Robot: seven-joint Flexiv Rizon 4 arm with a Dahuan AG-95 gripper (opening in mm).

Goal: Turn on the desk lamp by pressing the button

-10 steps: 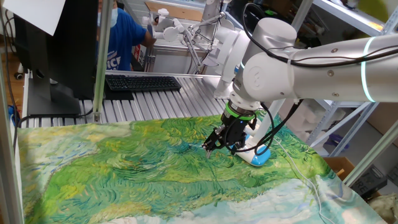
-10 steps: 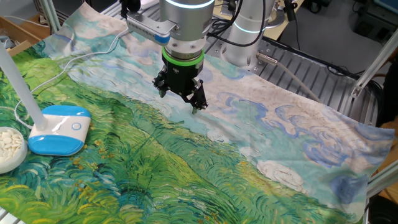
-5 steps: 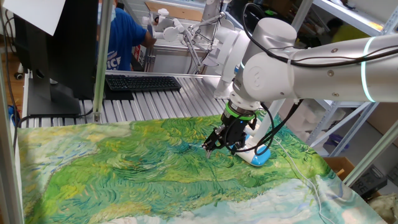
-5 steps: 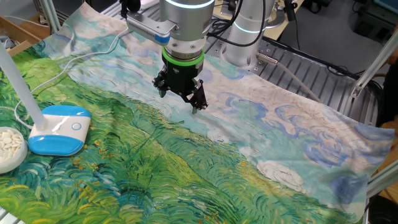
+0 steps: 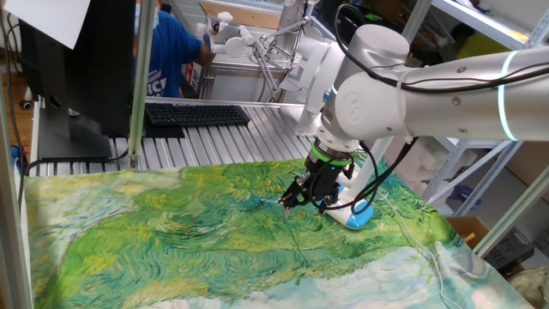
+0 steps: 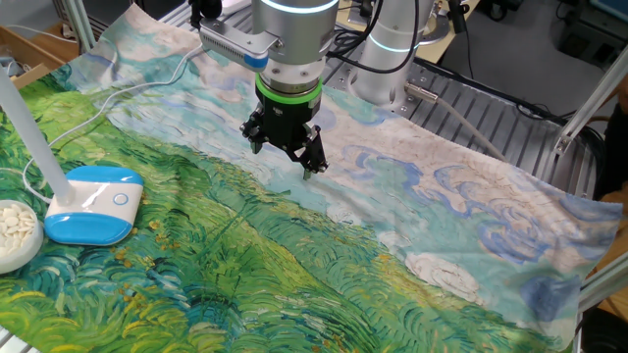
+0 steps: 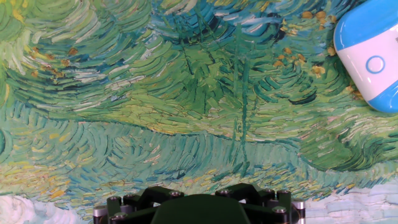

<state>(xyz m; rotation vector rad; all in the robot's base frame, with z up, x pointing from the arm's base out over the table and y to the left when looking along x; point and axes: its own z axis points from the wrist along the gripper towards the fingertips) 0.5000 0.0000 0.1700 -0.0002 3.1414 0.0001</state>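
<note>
The desk lamp's white oval base with its light blue rim (image 6: pixel 93 203) sits on the painted cloth at the left of the other fixed view, and its slim neck (image 6: pixel 29 132) rises up and to the left. The button (image 6: pixel 120 199) is a small ring on the base top. In the hand view the base (image 7: pixel 370 53) and the button (image 7: pixel 375 64) lie at the far right edge. In one fixed view the base (image 5: pixel 356 215) lies just behind the hand. My gripper (image 6: pixel 292 162) hovers high over the cloth, well to the right of the lamp. Its fingertips show clearly.
The lamp's thin white cord (image 6: pixel 128 93) runs over the cloth to the back left. A white round textured object (image 6: pixel 15 235) lies next to the base. A keyboard (image 5: pixel 197 113), a monitor (image 5: pixel 77 69) and a metal post (image 5: pixel 141 86) stand beyond the cloth.
</note>
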